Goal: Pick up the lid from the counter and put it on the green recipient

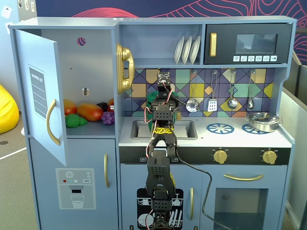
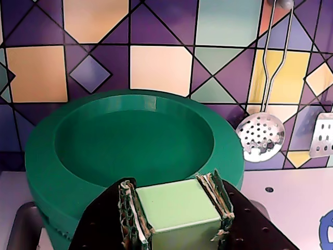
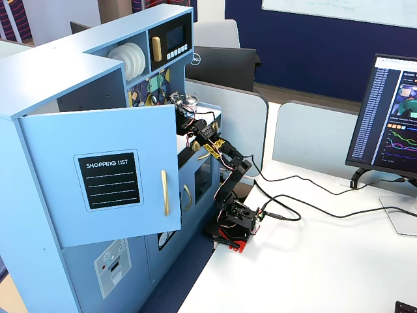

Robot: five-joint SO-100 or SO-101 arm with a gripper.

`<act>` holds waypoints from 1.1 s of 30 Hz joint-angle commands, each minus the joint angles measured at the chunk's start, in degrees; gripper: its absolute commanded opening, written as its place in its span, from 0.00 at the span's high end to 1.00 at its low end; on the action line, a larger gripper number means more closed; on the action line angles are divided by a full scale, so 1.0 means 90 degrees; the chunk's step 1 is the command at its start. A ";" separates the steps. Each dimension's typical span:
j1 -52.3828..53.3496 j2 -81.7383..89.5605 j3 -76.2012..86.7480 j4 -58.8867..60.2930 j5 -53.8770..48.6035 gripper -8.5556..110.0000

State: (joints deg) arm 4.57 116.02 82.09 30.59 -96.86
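Tiled wall behind, the gripper (image 2: pixel 177 219) clamps the knob (image 2: pixel 177 208) of the lid (image 2: pixel 135 146), not yet seated on the recipient (image 2: pixel 47 219); next, seat it, release and withdraw.

Counted in a fixed view: three white plates (image 1: pixel 187 49) racked upright, four utensils (image 1: pixel 221 91) hung on the backsplash, two blue burner rings (image 1: pixel 220 128), two gold knobs (image 1: pixel 220 155), one steel pot (image 1: pixel 263 120), one gold telephone (image 1: pixel 124 68). Wrist view: one green recipient (image 2: pixel 132 151), one lid (image 2: pixel 176 208), one gripper (image 2: pixel 174 213)
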 commanded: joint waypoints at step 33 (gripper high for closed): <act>-0.0215 -0.0186 -0.0283 -0.0205 0.0049 0.73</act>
State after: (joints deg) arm 3.60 113.38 81.56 30.59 -97.82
